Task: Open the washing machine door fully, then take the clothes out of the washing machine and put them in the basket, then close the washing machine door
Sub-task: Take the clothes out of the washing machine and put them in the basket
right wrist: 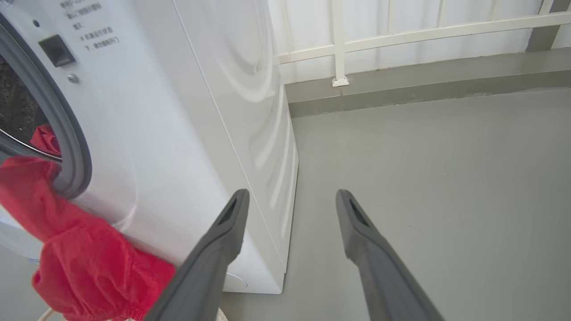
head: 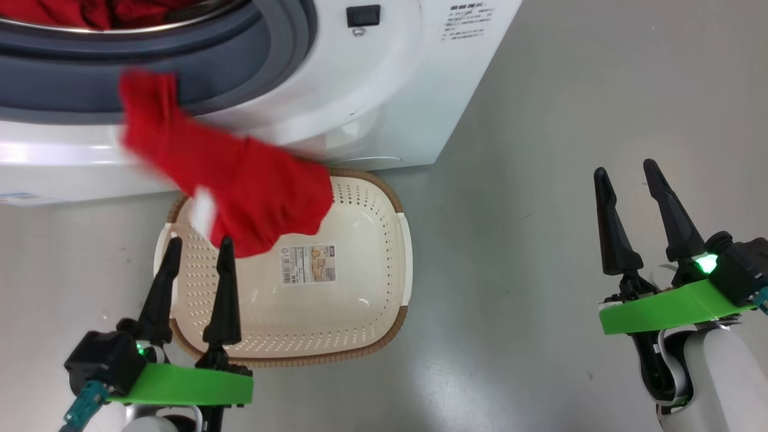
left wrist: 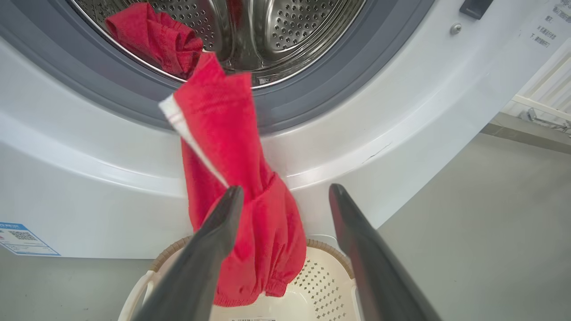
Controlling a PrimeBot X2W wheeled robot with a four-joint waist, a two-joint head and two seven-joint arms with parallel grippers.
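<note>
Your left gripper (head: 200, 241) sits lowest and closest in the head view, fingers pointing up over the near left corner of the basket (head: 405, 264), with its jaws spread wide and nothing between them. From the left wrist view the same gripper (left wrist: 285, 189) aims at the machine's front, and its left finger (left wrist: 209, 249) crosses in front of the lower part of the red garment (left wrist: 223, 133) without pinching it. Your right gripper (head: 625, 168) is well off to the right above the bare grey floor (head: 540, 180), also spread and empty. Its wrist view has the right gripper (right wrist: 292, 192) pointing past the corner of the washing machine (right wrist: 178, 133).

That red garment (head: 240, 186) runs from the grey gasket (head: 240, 54) down over the white front, with its lower end over the basket's far left corner. It is smeared with blur in the head view, so you cannot tell whether it rests on the gasket or touches the basket. A second red garment (left wrist: 151, 38) lies inside the steel drum (left wrist: 290, 31).

You see the drum only in part, because the top edge of the frame cuts it off. The basket (left wrist: 321, 285) is cut off by the bottom edge in the left wrist view. The print on the sticker label (head: 309, 264) inside the basket is too small to read.
</note>
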